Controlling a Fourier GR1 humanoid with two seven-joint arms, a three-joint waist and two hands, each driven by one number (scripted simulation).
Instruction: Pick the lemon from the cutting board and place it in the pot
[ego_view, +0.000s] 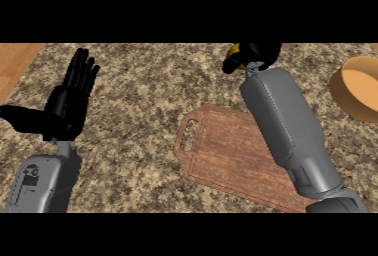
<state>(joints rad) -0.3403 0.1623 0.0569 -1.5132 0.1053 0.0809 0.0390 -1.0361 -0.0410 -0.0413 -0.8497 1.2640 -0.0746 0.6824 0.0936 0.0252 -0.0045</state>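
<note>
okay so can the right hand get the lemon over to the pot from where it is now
Probably yes. The right hand is curled round the lemon above the counter, past the cutting board. The pot sits to its right at the view's edge, and nothing stands between them.

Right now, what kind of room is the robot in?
Most likely a kitchen. There is a speckled brown stone counter, a reddish-brown wooden cutting board with a handle slot, and a round tan pot at the right edge.
</note>
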